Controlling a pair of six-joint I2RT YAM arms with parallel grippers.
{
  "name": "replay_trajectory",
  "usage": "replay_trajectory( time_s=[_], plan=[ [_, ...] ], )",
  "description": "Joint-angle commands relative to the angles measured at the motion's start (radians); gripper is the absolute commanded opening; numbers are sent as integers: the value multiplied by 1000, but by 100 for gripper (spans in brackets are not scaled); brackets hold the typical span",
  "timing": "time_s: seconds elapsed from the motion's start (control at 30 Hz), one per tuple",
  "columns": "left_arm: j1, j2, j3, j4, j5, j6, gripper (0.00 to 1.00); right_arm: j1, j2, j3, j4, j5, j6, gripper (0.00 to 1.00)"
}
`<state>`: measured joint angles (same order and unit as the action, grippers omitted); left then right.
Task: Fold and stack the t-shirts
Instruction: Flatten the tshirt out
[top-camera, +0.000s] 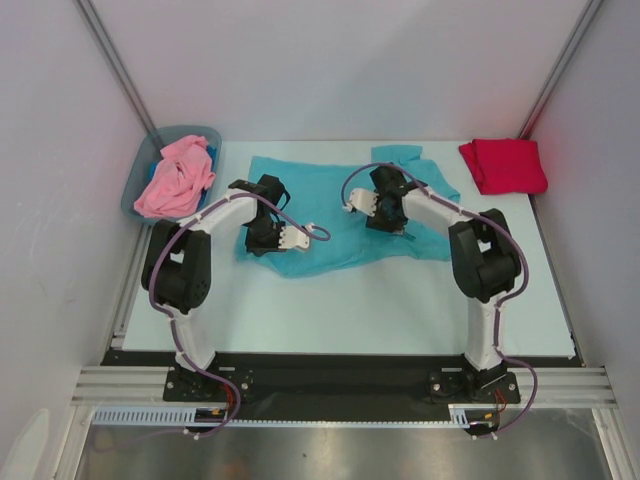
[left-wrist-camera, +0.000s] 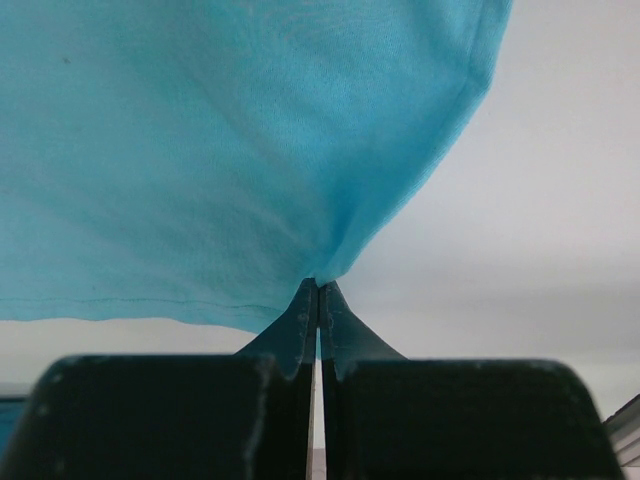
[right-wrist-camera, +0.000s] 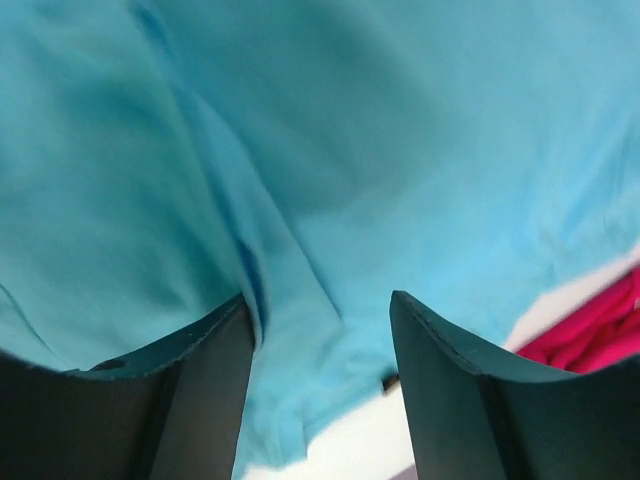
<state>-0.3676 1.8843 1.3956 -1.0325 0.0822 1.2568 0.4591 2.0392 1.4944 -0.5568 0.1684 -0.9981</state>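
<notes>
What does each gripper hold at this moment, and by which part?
The left gripper pinches the teal t-shirt at a bunched bit near its edge. The right gripper holds nothing; its jaws stand open over the same shirt.

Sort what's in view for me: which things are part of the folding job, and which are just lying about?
Job in hand:
teal t-shirt, spread out in the middle, pinched in the left tool
red t-shirt, folded, far right
pink t-shirt, crumpled in the bin

Lying about:
the grey-blue bin itself, far left
</notes>
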Motion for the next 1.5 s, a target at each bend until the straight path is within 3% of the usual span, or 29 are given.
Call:
replay_trajectory(
  time_s=[0.0, 0.3, 0.73, 0.9, 1.17, 1.47],
  plan=[
    [-8, 1, 33, -5, 22, 3, 0, -51, -137, 35, -47, 8, 38, 61],
    [-14, 27, 72, -4, 24, 3, 0, -100, -195, -86, -54, -3, 49, 59],
    [-16, 36, 79, -6, 17, 9, 0, -96, -166, -76, -91, -46, 78, 54],
    [-17, 47, 88, -6, 21, 6, 0, -115, -99, -11, -150, -142, 162, 48],
    [-16, 52, 91, -8, 11, 9, 0, -217, -20, 170, -235, -303, 334, 48],
    [-16, 61, 109, -12, 5, 18, 0, -246, -25, 173, -285, -359, 320, 46]
  ],
)
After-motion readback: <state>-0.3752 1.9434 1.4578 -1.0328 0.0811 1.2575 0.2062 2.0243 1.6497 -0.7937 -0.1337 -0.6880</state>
